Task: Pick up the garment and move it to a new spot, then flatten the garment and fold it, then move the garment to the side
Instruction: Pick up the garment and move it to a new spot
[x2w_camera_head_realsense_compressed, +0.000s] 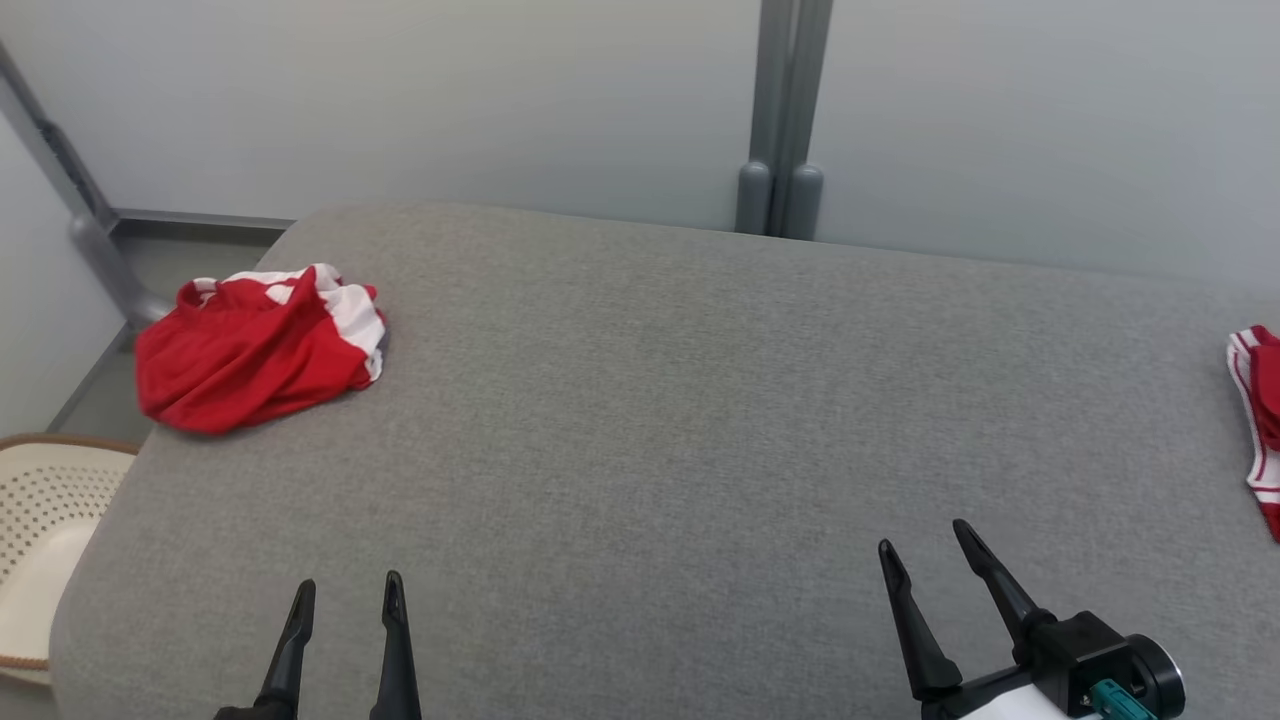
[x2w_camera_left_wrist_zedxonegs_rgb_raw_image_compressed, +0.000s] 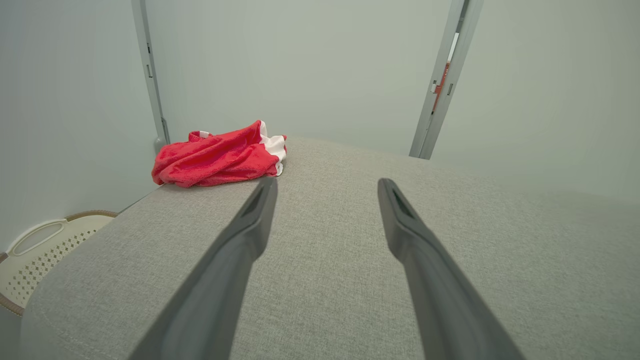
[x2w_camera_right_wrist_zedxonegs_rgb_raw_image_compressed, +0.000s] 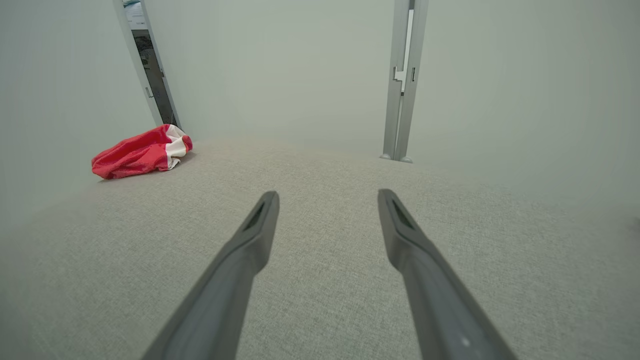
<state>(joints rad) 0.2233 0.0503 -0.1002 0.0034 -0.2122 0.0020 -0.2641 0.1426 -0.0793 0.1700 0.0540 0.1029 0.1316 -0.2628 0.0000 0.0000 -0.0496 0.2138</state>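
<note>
The crumpled red and white fabric garment (x2w_camera_head_realsense_compressed: 262, 350) lies in a loose heap on the grey woven-fabric padded surface (x2w_camera_head_realsense_compressed: 650, 400), well ahead of the left gripper (x2w_camera_head_realsense_compressed: 349, 582) and off to the left of its fingertips, close to the surface's far-left edge. From the right gripper (x2w_camera_head_realsense_compressed: 924, 537) it is farther away, ahead and far over to the left of those fingers. Both grippers hover low over the near part of the surface with their two dark fingers spread wide and nothing between them.

The garment looks light, thin and limp. It sags into soft folds, with a white-striped part bunched at the side nearest the middle of the surface. It will probably drape and stretch under its own weight when lifted, and the rough weave beneath may drag on it a little. It is neither fragile nor slippery.

A good hold would be a pinch on a raised fold or ridge at the top of the heap, on the side facing the left fingers. Closing on several layers at once should give a firmer grip than a single flat edge.

A second red and white striped cloth (x2w_camera_head_realsense_compressed: 1258, 420) lies ahead and to the right of the right fingers, cut off by the picture's edge. A cream perforated plastic basket (x2w_camera_head_realsense_compressed: 40, 520) stands beyond the surface, to the left of the left fingers.
</note>
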